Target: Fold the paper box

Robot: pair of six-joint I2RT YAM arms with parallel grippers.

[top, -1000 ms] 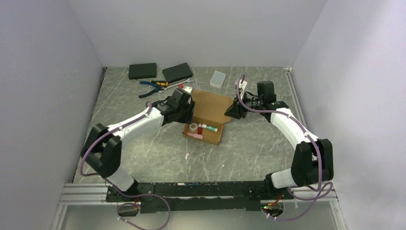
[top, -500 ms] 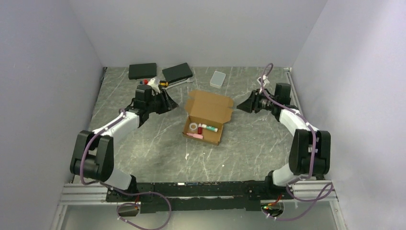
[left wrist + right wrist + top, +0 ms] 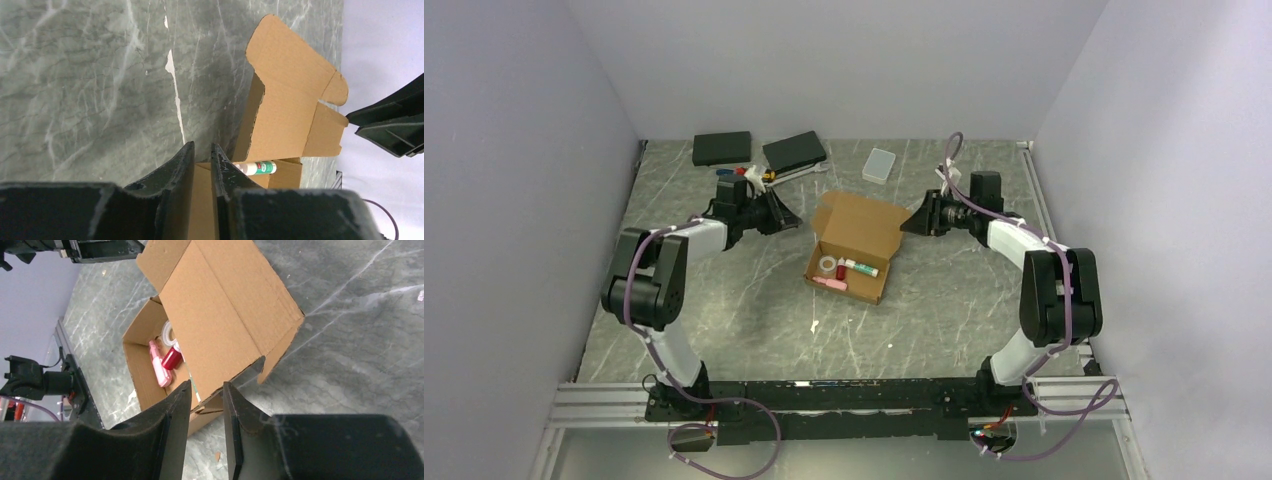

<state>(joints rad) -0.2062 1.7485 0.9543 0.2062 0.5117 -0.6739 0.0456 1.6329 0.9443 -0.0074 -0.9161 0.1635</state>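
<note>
The brown paper box [image 3: 854, 262] sits mid-table with its lid [image 3: 864, 213] standing open behind the tray. A white-green tube [image 3: 257, 167], a pink item [image 3: 159, 367], a red piece [image 3: 171, 359] and a tape roll [image 3: 167, 331] lie inside. My left gripper [image 3: 792, 222] hovers just left of the box, apart from it. Its jaws [image 3: 202, 145] are open only a narrow slit with nothing between them. My right gripper [image 3: 908, 226] points at the lid's right edge [image 3: 280, 335], close by. It [image 3: 207, 383] is open and empty.
Two flat black boxes [image 3: 722, 148] [image 3: 794, 150] lie at the back left, with hand tools [image 3: 759, 175] beside the left gripper's wrist. A translucent plastic case [image 3: 878, 165] sits behind the box. A small white scrap [image 3: 814, 325] lies in front. Walls enclose three sides.
The left arm has pulled back from the box to the left and its jaws have narrowed. The right arm drew away to the right, then came back close to the lid.
</note>
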